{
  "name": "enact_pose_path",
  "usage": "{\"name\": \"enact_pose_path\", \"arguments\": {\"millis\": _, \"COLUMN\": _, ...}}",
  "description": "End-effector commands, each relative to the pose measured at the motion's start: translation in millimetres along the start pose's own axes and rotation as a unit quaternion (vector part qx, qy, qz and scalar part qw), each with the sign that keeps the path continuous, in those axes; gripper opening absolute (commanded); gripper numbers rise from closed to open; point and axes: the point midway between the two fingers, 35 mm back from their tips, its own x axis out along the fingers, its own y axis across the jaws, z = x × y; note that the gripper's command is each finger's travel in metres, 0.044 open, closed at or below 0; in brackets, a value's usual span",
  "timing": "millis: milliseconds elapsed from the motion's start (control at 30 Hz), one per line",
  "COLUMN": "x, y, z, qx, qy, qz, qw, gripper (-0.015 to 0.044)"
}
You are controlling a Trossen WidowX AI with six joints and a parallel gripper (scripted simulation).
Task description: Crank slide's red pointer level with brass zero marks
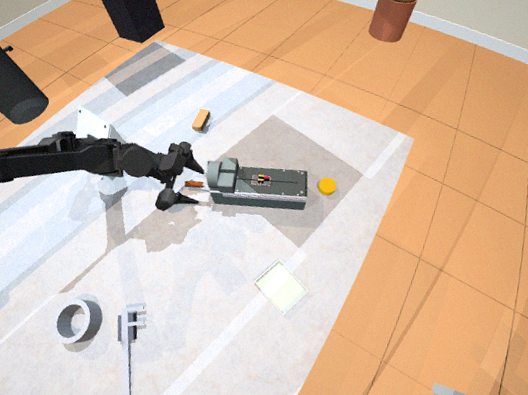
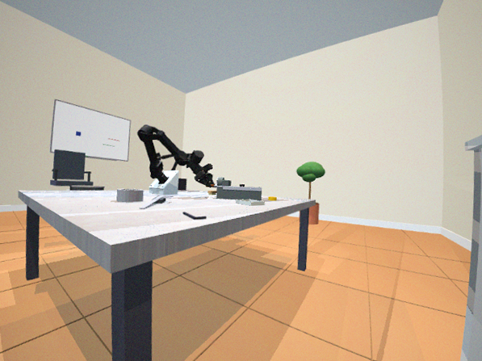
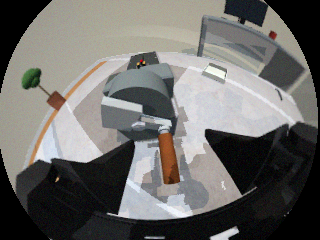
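On the pale table point(image 1: 218, 281) point(image 2: 110, 227), 1 grey crank-driven slide machine point(image 1: 264, 200) point(image 2: 238, 193) point(image 3: 140, 95) lies with its crank end toward the black arm point(image 1: 66, 159) point(image 2: 170, 146). The claw point(image 1: 199, 187) point(image 2: 212, 184) point(image 3: 170, 138) is released, its 2 fingers spread wide with nothing grasped. In the wrist view the orange-brown crank handle point(image 1: 193, 184) point(image 3: 169, 159) lies between the 2 fingers, apart from both.

On the machine's dark top, the red pointer point(image 1: 265, 179) point(image 3: 141, 61) is near the 2 brass zero marks point(image 1: 260, 179) point(image 3: 140, 65); whether it is exactly level with them, I cannot tell.

Just beyond the machine's far end is 1 yellow disc point(image 1: 327, 186) point(image 2: 272, 198). To 1 side lies 1 shallow pale tray point(image 1: 281, 286) point(image 2: 249, 202) point(image 3: 215, 72), and on the other side, 1 small orange block point(image 1: 201, 120). Farther off, 1 grey ring point(image 1: 94, 324) point(image 2: 129, 195) sits beside 1 caliper point(image 1: 128, 345) point(image 2: 153, 202). The exterior view also shows 1 black hex key point(image 2: 193, 216) near the table's edge.
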Motion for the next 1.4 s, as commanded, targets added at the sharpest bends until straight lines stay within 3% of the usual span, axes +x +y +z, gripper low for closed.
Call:
{"name": "enact_pose_path", "arguments": {"millis": 0, "x": 5.5, "y": 5.3, "z": -11.5, "qx": -0.007, "qy": 0.006, "qz": 0.007, "qw": 1.0, "gripper": 0.044}}
{"name": "enact_pose_path", "arguments": {"millis": 333, "x": 8.6, "y": 5.3, "z": -15.7, "qx": -0.007, "qy": 0.006, "qz": 0.006, "qw": 1.0, "gripper": 0.044}}
{"name": "enact_pose_path", "arguments": {"millis": 900, "x": 8.6, "y": 5.3, "z": -15.7, "qx": -0.007, "qy": 0.006, "qz": 0.006, "qw": 1.0, "gripper": 0.0}}
{"name": "enact_pose_path", "arguments": {"millis": 1367, "x": 5.6, "y": 2.5, "z": -11.1, "qx": -0.007, "qy": 0.006, "qz": 0.006, "qw": 1.0, "gripper": 0.0}}
